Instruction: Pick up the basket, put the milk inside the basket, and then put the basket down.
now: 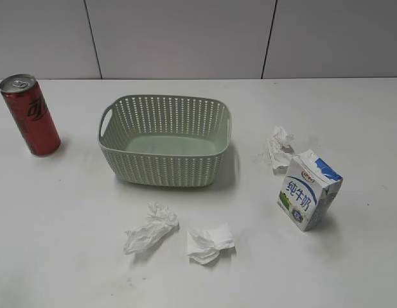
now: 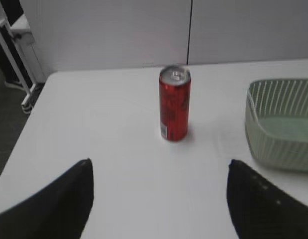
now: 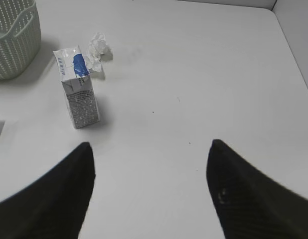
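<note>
Both end effectors, left (image 2: 159,199) and right (image 3: 150,191), are being held wide open and empty above bare surface (image 3: 194,74), the milk carton (image 3: 77,87) and basket (image 1: 165,140) being left well apart.

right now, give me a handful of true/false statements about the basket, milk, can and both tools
1. The basket is empty. True.
2. The milk lies flat on its side. False: it stands upright on the table, right of the basket.
3. The red can stands left of the basket. True.
4. The left tool is shut on the can. False: it is open, with nothing between its fingers.
5. The right tool is open and apart from the milk. True.
6. One crumpled tissue sits inside the basket. False: it lies on the table near the milk.
</note>
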Controlling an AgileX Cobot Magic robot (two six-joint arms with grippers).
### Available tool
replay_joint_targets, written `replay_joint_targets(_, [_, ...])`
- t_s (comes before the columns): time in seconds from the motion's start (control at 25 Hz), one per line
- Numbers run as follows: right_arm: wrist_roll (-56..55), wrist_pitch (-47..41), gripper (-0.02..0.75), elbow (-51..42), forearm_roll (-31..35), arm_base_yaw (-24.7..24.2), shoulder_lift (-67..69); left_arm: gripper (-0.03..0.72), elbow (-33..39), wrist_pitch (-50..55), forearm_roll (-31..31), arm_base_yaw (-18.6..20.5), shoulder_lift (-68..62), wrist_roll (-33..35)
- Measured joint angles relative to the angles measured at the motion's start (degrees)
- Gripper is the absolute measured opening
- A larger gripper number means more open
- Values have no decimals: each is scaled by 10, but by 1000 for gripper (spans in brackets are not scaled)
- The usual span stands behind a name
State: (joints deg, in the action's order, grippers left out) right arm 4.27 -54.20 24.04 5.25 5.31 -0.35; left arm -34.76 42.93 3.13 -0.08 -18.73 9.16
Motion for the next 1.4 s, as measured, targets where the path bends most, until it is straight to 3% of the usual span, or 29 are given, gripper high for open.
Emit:
replay_joint_targets(0.12, [0,0,535,0,0,0,0,629,-47,-61,14,-8,-98,0])
replay_joint_targets(0.28, [0,0,535,0,0,0,0,624,-158,-51,64,-24,-254,0])
replay_joint_targets(0.48, [0,0,534,0,0,0,0,613,-331,33,69,-96,-445,0])
replay_joint_targets(0.72, [0,0,534,0,0,0,0,609,-478,124,65,-170,-639,-1])
replay_joint_targets(1.0, [0,0,534,0,0,0,0,598,-532,147,71,-184,-832,-3])
replay_joint_targets(1.4, [0,1,534,0,0,0,0,593,-534,56,64,-186,-994,-3])
